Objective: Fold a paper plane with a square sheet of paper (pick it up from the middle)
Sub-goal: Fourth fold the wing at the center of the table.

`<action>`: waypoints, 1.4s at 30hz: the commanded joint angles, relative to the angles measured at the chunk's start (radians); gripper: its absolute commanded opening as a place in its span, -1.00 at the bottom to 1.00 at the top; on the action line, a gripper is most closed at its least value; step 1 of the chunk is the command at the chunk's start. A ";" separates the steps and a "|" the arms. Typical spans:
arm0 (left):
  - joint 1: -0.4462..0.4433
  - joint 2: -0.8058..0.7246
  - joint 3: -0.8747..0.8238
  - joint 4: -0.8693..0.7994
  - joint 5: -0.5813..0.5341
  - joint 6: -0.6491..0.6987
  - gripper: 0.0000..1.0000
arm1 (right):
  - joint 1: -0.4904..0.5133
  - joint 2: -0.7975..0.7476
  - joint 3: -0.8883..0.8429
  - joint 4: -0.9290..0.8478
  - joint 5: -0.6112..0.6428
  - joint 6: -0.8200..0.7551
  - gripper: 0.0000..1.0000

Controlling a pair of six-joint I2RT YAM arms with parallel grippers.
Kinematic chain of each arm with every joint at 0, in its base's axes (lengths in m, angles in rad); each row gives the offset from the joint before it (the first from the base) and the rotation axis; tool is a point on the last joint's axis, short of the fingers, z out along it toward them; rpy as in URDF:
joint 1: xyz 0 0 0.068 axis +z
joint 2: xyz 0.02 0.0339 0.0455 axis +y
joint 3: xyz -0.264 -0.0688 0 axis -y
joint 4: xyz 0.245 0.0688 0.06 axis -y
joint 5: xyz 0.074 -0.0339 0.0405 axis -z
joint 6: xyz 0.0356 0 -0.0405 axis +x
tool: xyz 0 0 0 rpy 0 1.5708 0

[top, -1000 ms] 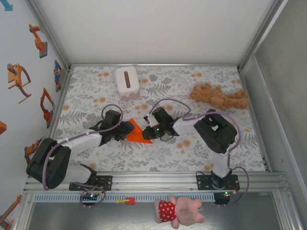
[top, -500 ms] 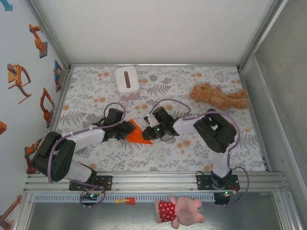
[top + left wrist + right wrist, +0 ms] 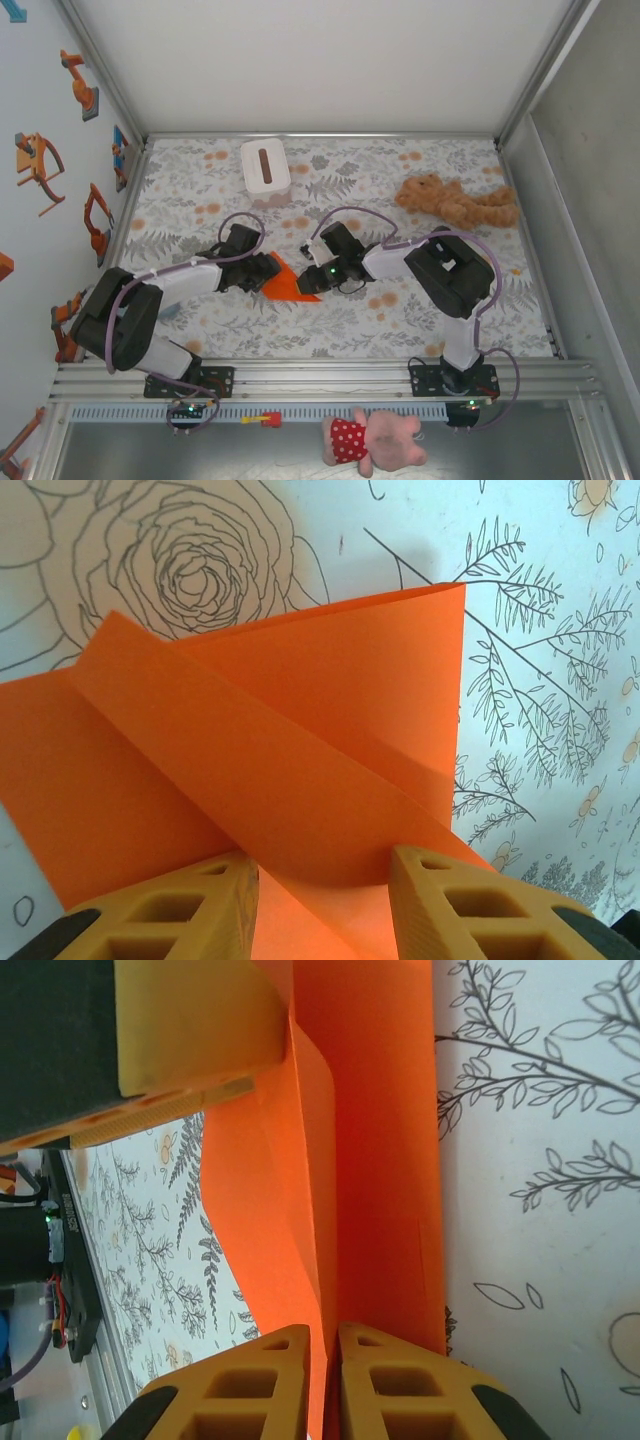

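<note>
- Top view: we see the creased square sheet of paper (image 3: 291, 281) between the left gripper (image 3: 272, 270) and the right gripper (image 3: 305, 279).
- Left wrist: the left gripper (image 3: 320, 865) stands partly apart, straddling the paper (image 3: 280, 730).
- Right wrist: the right gripper (image 3: 325, 1335) is nearly closed around a fold; we cannot tell if it pinches.

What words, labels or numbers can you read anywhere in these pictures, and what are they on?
No text can be read anywhere.
paper: plain orange, no print.
tissue box: white, no label showing.
wall stickers: pictures only, no words.
circuit boards at the rail: any print is too small to read.
</note>
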 commanded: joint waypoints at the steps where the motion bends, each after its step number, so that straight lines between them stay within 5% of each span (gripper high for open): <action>1: 0.000 0.013 0.023 -0.033 0.000 0.027 -0.23 | -0.005 -0.012 0.006 -0.032 -0.030 -0.036 -0.71; 18: 0.001 0.001 0.016 -0.030 0.002 0.028 -0.25 | -0.005 -0.039 0.014 -0.012 0.018 -0.006 -0.60; 28: 0.002 -0.074 0.017 -0.050 -0.019 0.036 -0.25 | -0.005 0.016 0.031 -0.027 -0.015 0.037 -0.92; 37: 0.003 -0.218 -0.029 -0.069 -0.069 0.021 -0.20 | -0.006 0.052 0.023 -0.009 -0.002 0.133 -0.95; 42: 0.002 -0.232 -0.071 0.012 -0.009 -0.002 -0.27 | -0.011 0.059 0.019 -0.003 -0.002 0.149 -0.94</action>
